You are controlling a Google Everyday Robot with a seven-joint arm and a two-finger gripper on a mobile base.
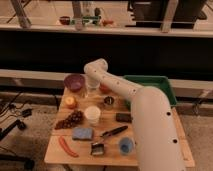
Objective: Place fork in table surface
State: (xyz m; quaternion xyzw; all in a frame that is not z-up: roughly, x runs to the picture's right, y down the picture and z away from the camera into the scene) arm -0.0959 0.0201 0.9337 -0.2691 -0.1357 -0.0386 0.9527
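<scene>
Well, your gripper [91, 89] hangs at the far left of the table surface [50, 150], about 11 o'clock on the tabletop, with the purple bowl [74, 81] just beside it at its 9 o'clock. Its fingers are nearly closed, with a small gap between them. A thin pale streak beneath them may be the fork, but you cannot be sure of that from here, nor whether it is pinched.

Expect the fork to be light, stiff and slick metal, apt to swivel or slip in a narrow pinch. Take it across the middle of the handle.

Bare planks lie at the gripper's 6 o'clock, before the white cup [92, 114]. The green tray [167, 82] sits at 3 o'clock, well apart.
</scene>
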